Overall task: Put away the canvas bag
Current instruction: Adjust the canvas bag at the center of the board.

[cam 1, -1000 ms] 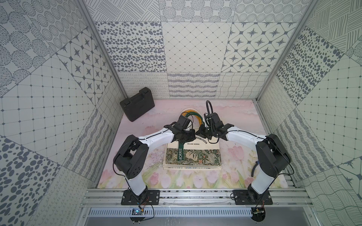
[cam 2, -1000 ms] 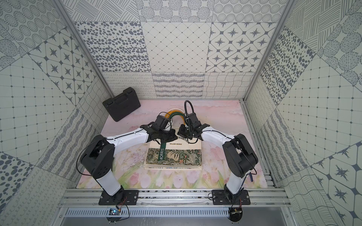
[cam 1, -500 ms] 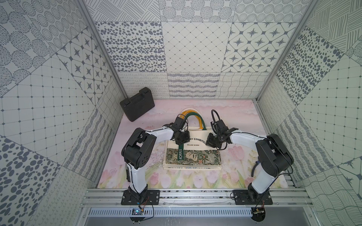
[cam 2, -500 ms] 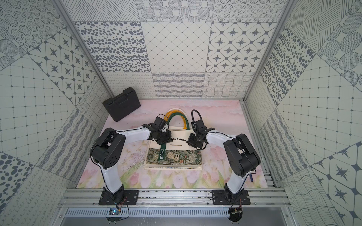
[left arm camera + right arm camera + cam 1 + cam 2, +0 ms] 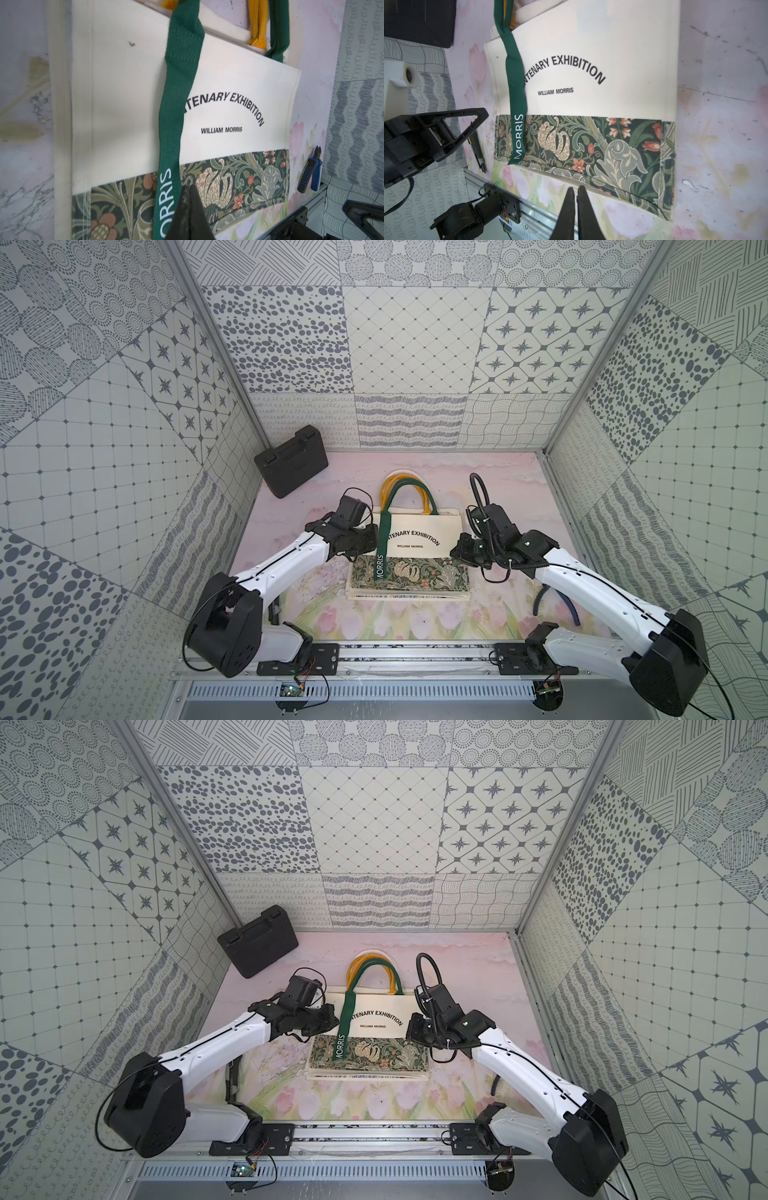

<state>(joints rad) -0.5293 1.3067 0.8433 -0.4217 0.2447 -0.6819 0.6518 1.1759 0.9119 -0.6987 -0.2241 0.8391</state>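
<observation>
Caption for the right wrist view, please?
Right hand, slightly open and empty, beside the flat canvas bag, its green strap draped across the printed lettering.

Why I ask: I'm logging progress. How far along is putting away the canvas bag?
Looks done: the canvas bag lies flat atop the pile of bags, handles toward the back wall. In hand: nothing; the left gripper is shut and the right gripper slightly open, both empty at its sides. Left, probably: straighten the green strap lying across its print, then back the arms off.

A cream canvas bag (image 5: 419,539) with a floral band lies flat mid-worktop. Its green strap (image 5: 384,547) drapes across the printed front.
</observation>
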